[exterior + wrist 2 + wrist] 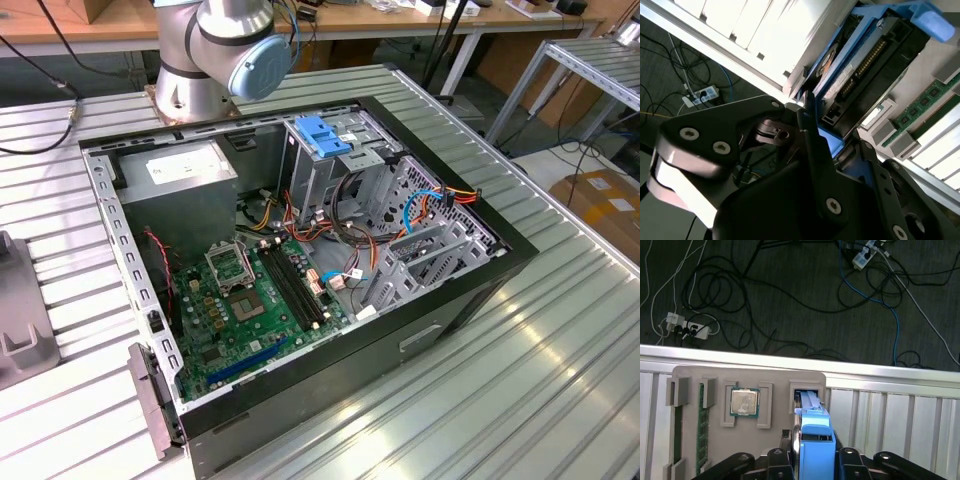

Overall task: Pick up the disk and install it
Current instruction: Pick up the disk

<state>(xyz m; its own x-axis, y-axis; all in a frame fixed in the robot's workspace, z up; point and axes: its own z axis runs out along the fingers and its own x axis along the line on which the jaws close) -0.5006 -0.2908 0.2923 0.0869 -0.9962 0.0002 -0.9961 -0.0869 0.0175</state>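
**Colleague:** Where was the disk [815,437]?

**Me:** On edge in its slot in the grey holder [775,380], at the table's [890,410] edge, beside the processor's [744,402] pocket. My gripper [812,450] was clamped across its blue rails [812,402].

**Colleague:** And the lift?

**Me:** I judged a straight pull along the slot best, grip centred, so the rails wouldn't bind.

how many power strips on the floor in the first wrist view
2. One power strip lies close to the table; the other power strip lies farther out, near the blue cable. More may be hidden under the table.
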